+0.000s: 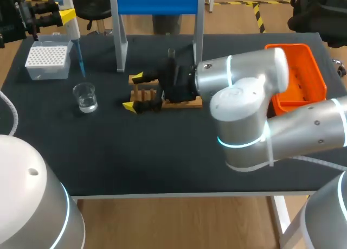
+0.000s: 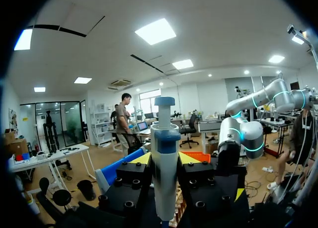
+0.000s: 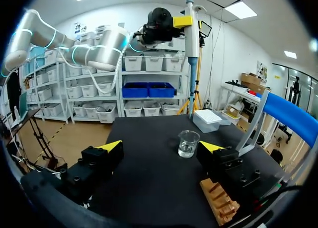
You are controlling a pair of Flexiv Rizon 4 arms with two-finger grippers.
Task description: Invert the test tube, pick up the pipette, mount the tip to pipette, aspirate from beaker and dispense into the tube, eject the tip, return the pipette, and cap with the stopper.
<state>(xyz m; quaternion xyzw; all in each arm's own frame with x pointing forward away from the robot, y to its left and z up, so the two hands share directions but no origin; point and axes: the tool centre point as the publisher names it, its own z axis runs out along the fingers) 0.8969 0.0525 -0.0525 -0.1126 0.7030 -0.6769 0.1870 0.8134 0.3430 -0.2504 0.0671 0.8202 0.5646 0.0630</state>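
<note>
The left claw [image 2: 165, 159] is clenched on the pipette [image 2: 164, 133], one yellow-tipped finger on each side of the barrel. The pipette hangs upright, its long axis vertical, and a slim blue tip points down from the claw toward the table.

The beaker [image 1: 85, 97] stands below the left claw, just to the robot's side of the hanging tip, with clear liquid in the bottom. The tip box [image 1: 48, 62] sits below the claw on the other side, so the tip hangs between the two. The right claw is the nearer one to the beaker. Aspirating looks like the next step: the left claw stays still while the open right claw moves toward the beaker.

The right claw [image 3: 161, 148] is released, its fingers spread wide and low, with the wooden rack [image 3: 218, 200] beside one of them and the beaker ahead. The test tube stands upright at the rack, just behind the right claw's fingers.

The black table [image 1: 162, 162] also carries a blue-barred stand [image 1: 157, 2] and an orange bin [image 1: 303, 59].
</note>
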